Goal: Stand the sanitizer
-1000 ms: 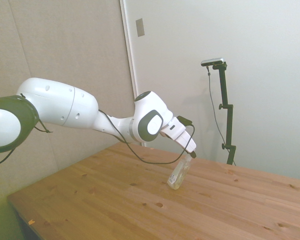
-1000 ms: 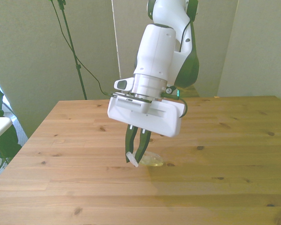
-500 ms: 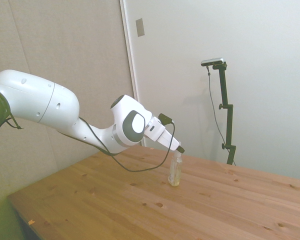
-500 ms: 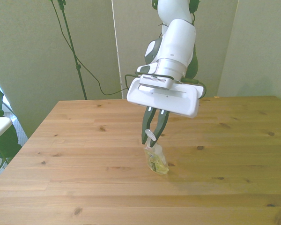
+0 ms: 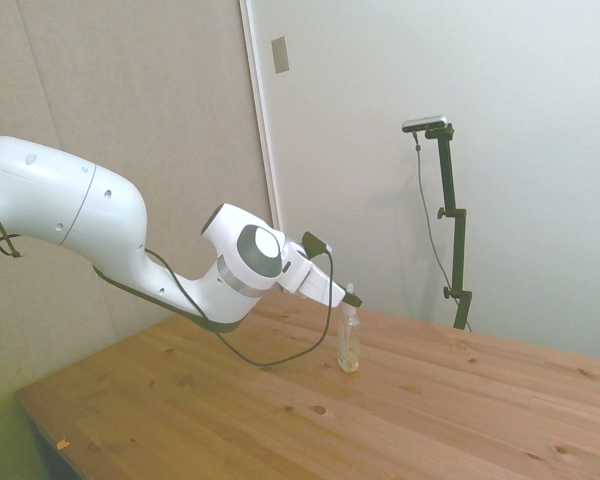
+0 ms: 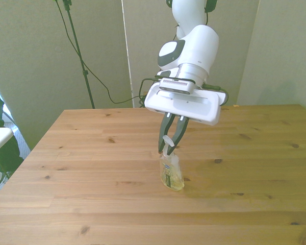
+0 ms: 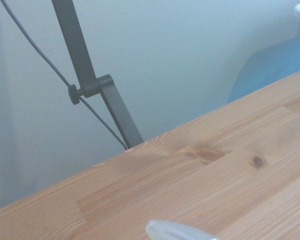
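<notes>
The sanitizer [image 5: 349, 343] stands upright near the middle of the table [image 6: 92, 194], with the gripper [image 6: 169, 146] clasping its white pump top. Light, stiff and tippy, it's probably best held there or just below.

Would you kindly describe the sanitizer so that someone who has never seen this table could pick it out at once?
Start at the wooden table and follow the white arm to its end effector. Directly under it, the sanitizer stands on its base: a small slim clear bottle of pale yellowish liquid with a white pump on top. It is the only loose item on the wood.
</notes>
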Robot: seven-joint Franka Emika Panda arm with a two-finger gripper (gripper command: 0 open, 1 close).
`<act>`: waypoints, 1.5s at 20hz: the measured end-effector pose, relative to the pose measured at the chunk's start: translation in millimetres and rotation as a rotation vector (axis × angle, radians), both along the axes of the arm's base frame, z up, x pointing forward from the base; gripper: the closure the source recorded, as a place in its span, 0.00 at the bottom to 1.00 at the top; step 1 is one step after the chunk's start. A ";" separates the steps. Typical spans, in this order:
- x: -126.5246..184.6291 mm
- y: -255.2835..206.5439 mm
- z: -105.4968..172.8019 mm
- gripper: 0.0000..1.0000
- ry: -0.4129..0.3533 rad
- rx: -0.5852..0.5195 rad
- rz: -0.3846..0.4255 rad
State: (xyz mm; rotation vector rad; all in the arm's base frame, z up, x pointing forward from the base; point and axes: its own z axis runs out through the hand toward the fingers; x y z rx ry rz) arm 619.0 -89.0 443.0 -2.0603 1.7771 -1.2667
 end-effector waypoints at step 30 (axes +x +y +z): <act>-16.2 -7.2 -15.3 0.00 0.112 0.017 -0.032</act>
